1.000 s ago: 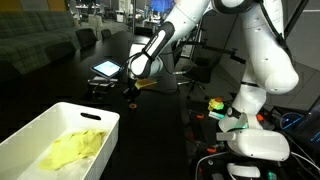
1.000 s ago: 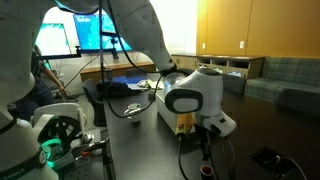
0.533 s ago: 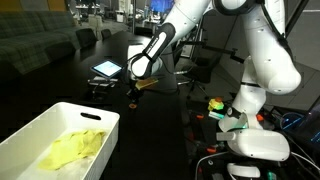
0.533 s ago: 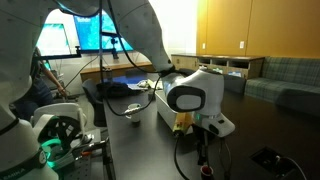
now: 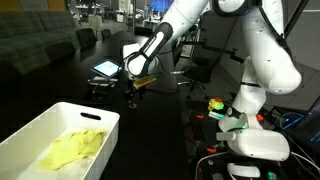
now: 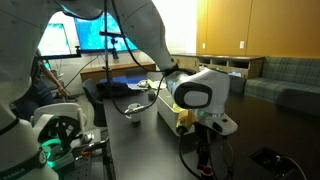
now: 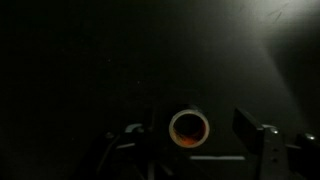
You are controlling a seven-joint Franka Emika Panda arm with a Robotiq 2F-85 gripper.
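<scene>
The gripper point(image 7: 192, 138) hangs spread over the dark counter point(image 7: 70, 60). A small orange-lined cup point(image 7: 189, 128) stands upright between its fingers, apparently touching neither. This looks like the moment around a grasp; any next move calls for staying centred on the rim.

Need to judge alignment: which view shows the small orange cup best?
The wrist view: it looks straight down on the small orange cup, its round rim clear within the claw. Both exterior views show only an orange speck under it.

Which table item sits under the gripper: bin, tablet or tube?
The small upright orange-rimmed tube, flanked by the open gripper; white plastic bin and lit tablet lie aside.
</scene>
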